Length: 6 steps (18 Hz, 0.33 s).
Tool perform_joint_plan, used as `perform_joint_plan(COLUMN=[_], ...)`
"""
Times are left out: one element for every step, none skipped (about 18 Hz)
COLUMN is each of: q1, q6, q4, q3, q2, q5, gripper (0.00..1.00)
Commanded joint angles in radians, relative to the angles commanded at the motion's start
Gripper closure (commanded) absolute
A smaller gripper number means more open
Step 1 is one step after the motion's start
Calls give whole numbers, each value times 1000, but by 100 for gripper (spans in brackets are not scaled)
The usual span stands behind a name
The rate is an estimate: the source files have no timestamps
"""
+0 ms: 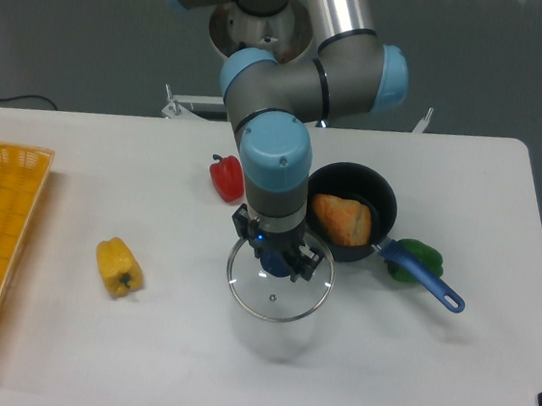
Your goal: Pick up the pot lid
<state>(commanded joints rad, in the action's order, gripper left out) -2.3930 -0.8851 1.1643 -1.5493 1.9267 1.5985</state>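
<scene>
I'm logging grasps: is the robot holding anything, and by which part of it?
The clear pot lid, held by the blue knob on its top, between the jaws.

lid: 1 (273, 306) | pan: 1 (428, 275) | peppers: 3 (119, 267) | crate: 1 (9, 153) | hand: 1 (279, 245)

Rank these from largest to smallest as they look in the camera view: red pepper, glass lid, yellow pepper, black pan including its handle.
1. black pan, counting its blue handle
2. glass lid
3. yellow pepper
4. red pepper
</scene>
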Motion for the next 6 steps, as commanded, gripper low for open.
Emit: perform_joint_plan(q1=[-3, -3, -3, -6, -12, -14], q6=[0, 0, -2, -2, -2, -2], q4=[-2, -5, -6, -3, -3, -2], q3=[0, 0, 0, 0, -2, -2], q2=[0, 0, 0, 0, -2, -3], q5=[-3, -5, -6, -6, -8, -9], gripper=[40, 40, 40, 40, 40, 40])
